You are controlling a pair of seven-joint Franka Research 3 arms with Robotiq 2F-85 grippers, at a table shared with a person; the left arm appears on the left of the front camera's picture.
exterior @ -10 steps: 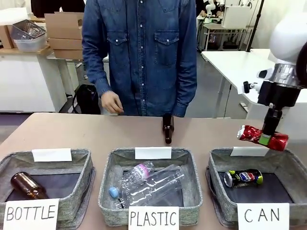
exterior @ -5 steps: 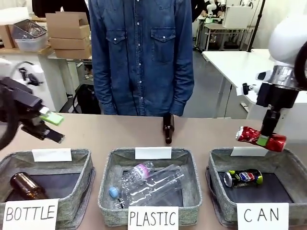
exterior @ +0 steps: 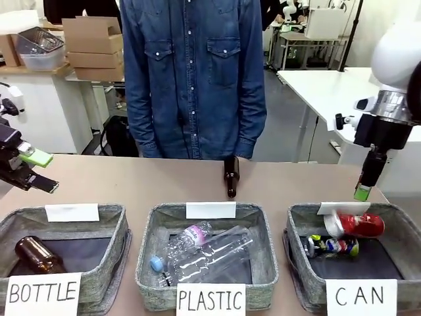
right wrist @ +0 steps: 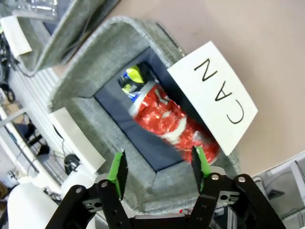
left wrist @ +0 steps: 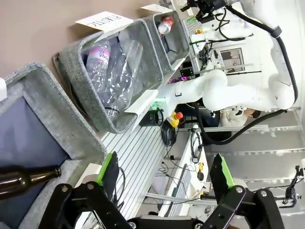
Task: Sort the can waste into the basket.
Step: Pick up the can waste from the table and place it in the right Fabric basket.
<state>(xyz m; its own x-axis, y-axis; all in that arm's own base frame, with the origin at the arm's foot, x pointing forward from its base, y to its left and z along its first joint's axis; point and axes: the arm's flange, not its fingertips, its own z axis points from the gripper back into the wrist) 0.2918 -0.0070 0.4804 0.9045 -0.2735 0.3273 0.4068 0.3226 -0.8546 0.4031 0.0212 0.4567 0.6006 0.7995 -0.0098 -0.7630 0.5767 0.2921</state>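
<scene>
While I am watching from the front camera, my right gripper [exterior: 364, 191] is hanging above the far rim of the CAN basket [exterior: 299, 257], its fingers spread apart and gripping nothing. The red can [exterior: 355, 225] is lying on its side inside that basket, tilted against the far wall just under the white rim tag [exterior: 342, 208]. It is resting partly on the dark can [exterior: 332, 246], which is lying on the basket's dark floor. In the right wrist camera I am seeing the right gripper [right wrist: 159, 172] with its green pads wide apart, the red can [right wrist: 167, 120] below and between them, and the dark can [right wrist: 131, 78] peeking out beyond it beside the handwritten CAN sign [right wrist: 213, 95].

My left gripper [exterior: 36, 171] is hovering over the tabletop [exterior: 131, 184] at the left edge, beyond the BOTTLE basket [exterior: 105, 263], and its fingers are open and empty. The left wrist camera is showing the left gripper [left wrist: 164, 174] with both pads well apart.

A brown glass bottle [exterior: 36, 255] is lying in the BOTTLE basket. Clear plastic bottles [exterior: 207, 250] are lying in the PLASTIC basket [exterior: 151, 270]. Another brown bottle [exterior: 230, 176] is lying on the tabletop beyond the PLASTIC basket, in front of a person in a denim shirt [exterior: 194, 72].
</scene>
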